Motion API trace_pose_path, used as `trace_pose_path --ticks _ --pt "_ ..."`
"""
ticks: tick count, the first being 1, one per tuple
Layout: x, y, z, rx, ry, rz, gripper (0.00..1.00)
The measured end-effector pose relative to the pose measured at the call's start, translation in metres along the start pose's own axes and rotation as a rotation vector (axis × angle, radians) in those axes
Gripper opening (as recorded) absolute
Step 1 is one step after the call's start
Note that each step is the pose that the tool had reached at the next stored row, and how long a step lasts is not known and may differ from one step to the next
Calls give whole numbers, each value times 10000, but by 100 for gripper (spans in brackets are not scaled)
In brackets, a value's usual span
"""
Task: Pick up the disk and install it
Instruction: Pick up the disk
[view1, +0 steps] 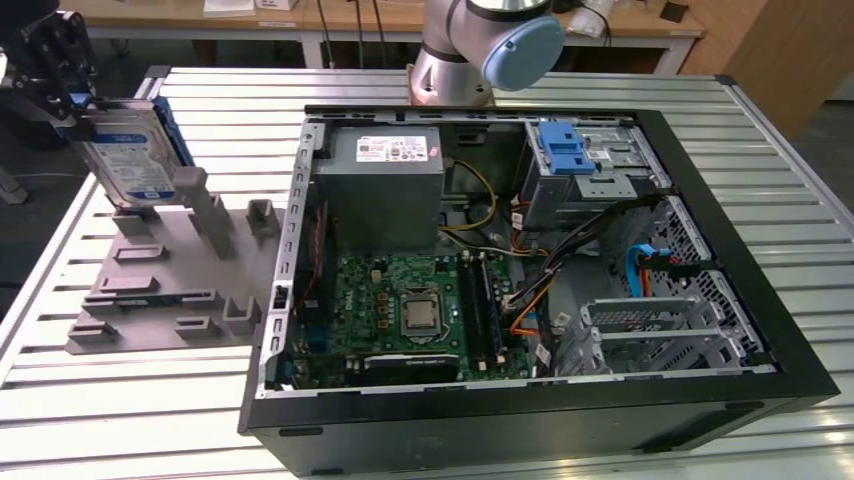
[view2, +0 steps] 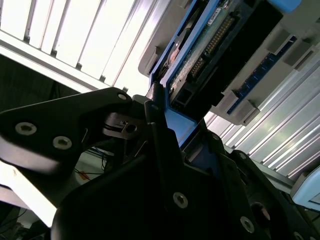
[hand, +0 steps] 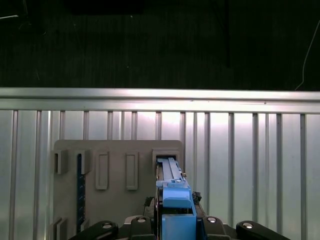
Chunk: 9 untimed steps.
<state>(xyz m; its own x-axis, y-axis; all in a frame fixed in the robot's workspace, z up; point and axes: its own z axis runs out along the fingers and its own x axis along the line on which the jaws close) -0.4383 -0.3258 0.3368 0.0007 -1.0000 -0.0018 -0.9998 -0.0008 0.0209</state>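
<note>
Gripper (view1: 78, 100): black, at the exterior view's upper left, above the far part of the table; jaws clamped on the upper end of the disk.
Disk (view1: 127, 160): silver with a blue-and-white label, held upright on edge and slightly tilted, label turned toward the exterior camera; well apart from the computer case, off to the exterior view's left of it.
Disk's lower edge: down among the rear posts of the grey holder; seated in a slot or just clear of it, cannot tell.
Blue bracket (hand: 175, 202): wrapped around the disk's edges; seen end-on in the first wrist view, directly over one slot of the holder, with dark gripper parts on either side.
Circuit board (view2: 200, 55): green, on the disk's underside, close up in the second wrist view, framed by the bracket and right beside the gripper's dark metal.
Holder (view1: 160, 290): flat grey plate with upright posts and slots, lying on the table just beside the case.
Table (view1: 134, 420): silver ribbed metal slats.
Computer case (view1: 534, 425): black tower lying on its side, side panel off, insides exposed.
Power supply (view1: 387, 190): grey box with a white sticker, in the far part of the case toward the exterior view's left.
Blue latch (view1: 567, 150): ribbed plastic, on the drive cage (view1: 594, 180) at the far part of the case, toward the exterior view's right.
Motherboard (view1: 400, 310): green, in the near half of the case.
Robot arm (view1: 481, 45): grey with a pale blue cap, standing just beyond the case.
</note>
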Motion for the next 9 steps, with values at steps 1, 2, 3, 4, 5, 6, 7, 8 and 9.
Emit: trace_pose_path --ticks 1,2,3,4,5,6,7,8,9 --pt "0 0 0 0 0 0 36" --pt "0 0 0 0 0 0 36" --pt "-1 0 0 0 0 0 36" --pt "-1 0 0 0 0 0 36" --pt "-1 0 0 0 0 0 36" --pt "-1 0 0 0 0 0 36" --pt "-1 0 0 0 0 0 36" --pt "-2 0 -3 0 0 0 36" --pt "-2 0 -10 -3 1 0 36"
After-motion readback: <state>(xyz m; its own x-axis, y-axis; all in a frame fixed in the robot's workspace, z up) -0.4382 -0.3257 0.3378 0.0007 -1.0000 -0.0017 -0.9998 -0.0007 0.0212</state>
